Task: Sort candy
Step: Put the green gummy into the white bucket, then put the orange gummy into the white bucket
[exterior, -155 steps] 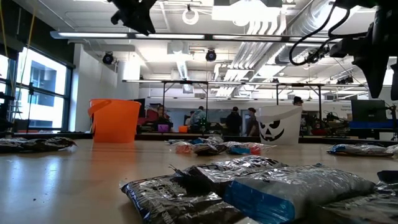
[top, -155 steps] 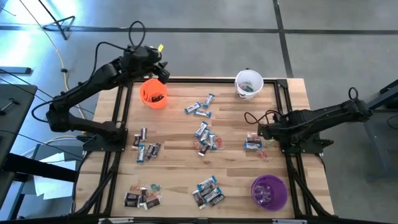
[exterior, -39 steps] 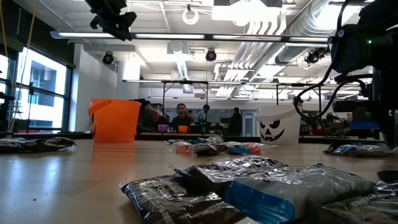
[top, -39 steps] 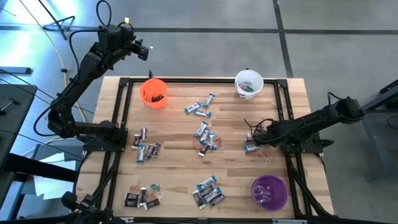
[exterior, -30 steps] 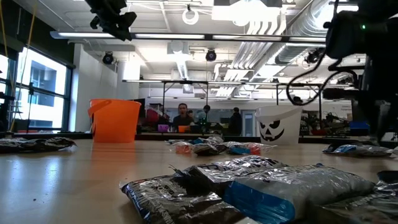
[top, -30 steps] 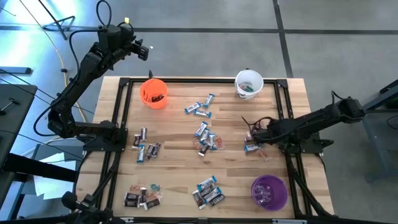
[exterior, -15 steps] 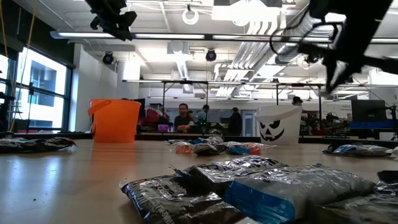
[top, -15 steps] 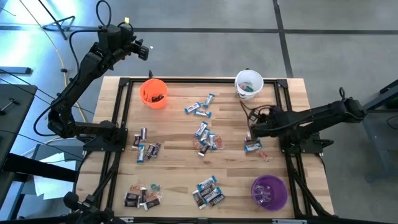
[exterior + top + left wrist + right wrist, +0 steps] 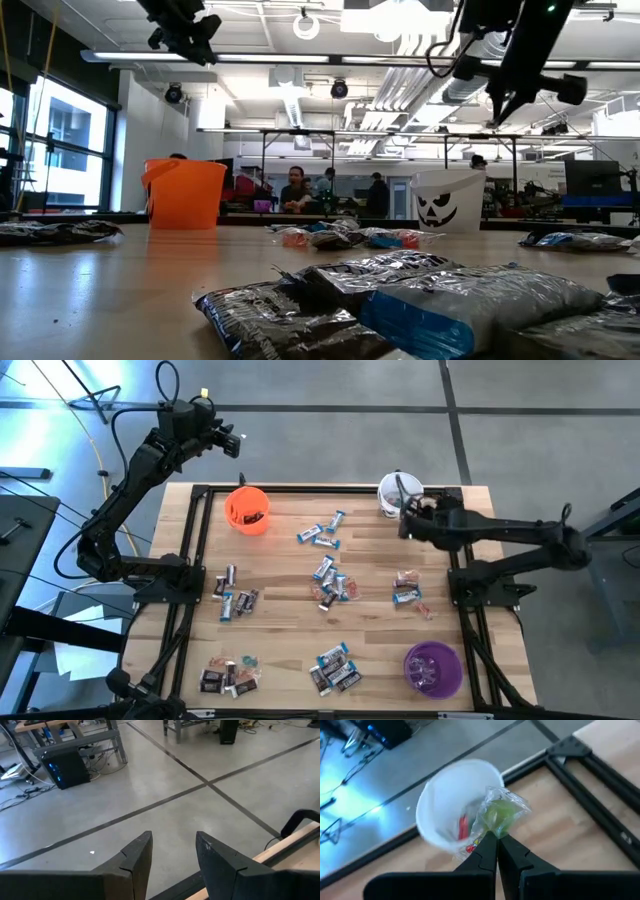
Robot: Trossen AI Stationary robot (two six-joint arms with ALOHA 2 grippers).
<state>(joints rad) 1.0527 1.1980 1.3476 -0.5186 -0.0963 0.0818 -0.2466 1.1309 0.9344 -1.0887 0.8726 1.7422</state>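
Observation:
The candy lies in several small heaps on the wooden table (image 9: 280, 640), among them one at the centre (image 9: 330, 582) and one at the right (image 9: 408, 592). My right gripper (image 9: 403, 527) (image 9: 496, 839) hangs above the table just near of the white cup (image 9: 400, 493) (image 9: 451, 805), shut on a green candy in a clear wrapper (image 9: 501, 814). My left gripper (image 9: 235, 442) (image 9: 172, 840) is open, high beyond the table's far left corner, with nothing between its fingers. My right gripper pinches the green candy by the near end of its clear wrapper (image 9: 492, 831), between the free ends of its two shut fingers. The fingers slant down from the table's right side. The candy sticks out past the fingertips, lifted clear of the table, in front of the white cup's mouth.
An orange cup (image 9: 247, 510) stands at the far left, a purple cup (image 9: 432, 668) at the near right. More candy heaps lie at the left (image 9: 235, 598), the near left (image 9: 228, 675), the near centre (image 9: 335, 668) and the far centre (image 9: 322, 532). Black frame rails (image 9: 455, 540) border the table.
My right gripper has shut and risen from the right candy heap and swung toward the table's far edge, up to the white cup, turning as it went. The green candy has been lifted clear of the table with it.

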